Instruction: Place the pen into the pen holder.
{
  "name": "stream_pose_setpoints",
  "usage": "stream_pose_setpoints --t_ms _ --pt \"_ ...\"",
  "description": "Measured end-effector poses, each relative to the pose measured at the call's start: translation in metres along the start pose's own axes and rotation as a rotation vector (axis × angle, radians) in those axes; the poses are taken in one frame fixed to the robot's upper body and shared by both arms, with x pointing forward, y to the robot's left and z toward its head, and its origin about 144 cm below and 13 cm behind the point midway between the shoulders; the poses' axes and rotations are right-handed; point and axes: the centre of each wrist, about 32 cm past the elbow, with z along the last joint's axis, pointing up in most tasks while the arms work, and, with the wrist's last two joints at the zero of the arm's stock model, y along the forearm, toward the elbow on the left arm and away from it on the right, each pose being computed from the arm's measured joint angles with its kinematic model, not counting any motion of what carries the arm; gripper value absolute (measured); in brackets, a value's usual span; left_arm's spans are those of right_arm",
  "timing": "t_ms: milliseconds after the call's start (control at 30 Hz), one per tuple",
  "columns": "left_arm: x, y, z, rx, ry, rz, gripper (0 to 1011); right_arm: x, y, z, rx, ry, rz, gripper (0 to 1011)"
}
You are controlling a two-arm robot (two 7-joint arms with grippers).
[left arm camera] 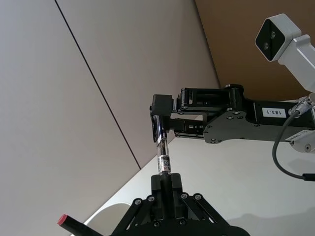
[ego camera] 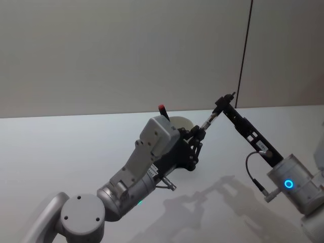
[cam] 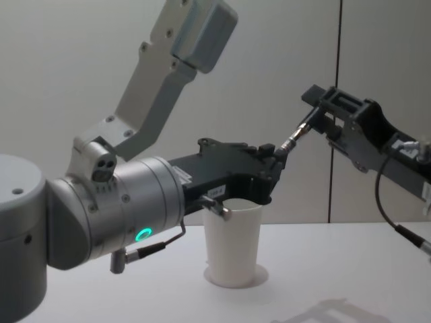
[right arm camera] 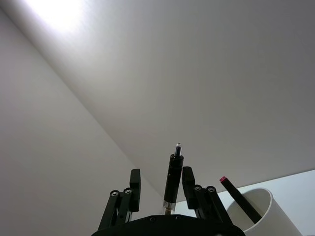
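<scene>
White pen holder (cam: 232,242), black-and-clear pen (left arm camera: 163,156), black tools.

Soft, even room light is falling from above, leaving the wall pale grey and free of glare. In the head view, faint blurred shadows of both arms are lying on the white table (ego camera: 212,202). In the right wrist view, a bright patch is washing out the upper corner. Dark gripper parts are showing little detail. Focus is holding throughout.
</scene>
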Motion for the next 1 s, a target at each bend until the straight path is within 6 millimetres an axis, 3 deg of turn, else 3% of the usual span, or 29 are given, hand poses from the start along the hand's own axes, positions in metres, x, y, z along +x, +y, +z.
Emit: stream_pose_setpoints --t_ms 433,1000 --pt "0.0 0.0 0.0 0.0 0.0 0.0 126 0.0008 0.0038 -0.0025 0.024 -0.005 0.006 147" --pt "0.0 0.0 0.0001 -0.002 0.0 0.0 125 0.0018 0.0039 -0.0015 0.039 -0.024 -0.003 122"
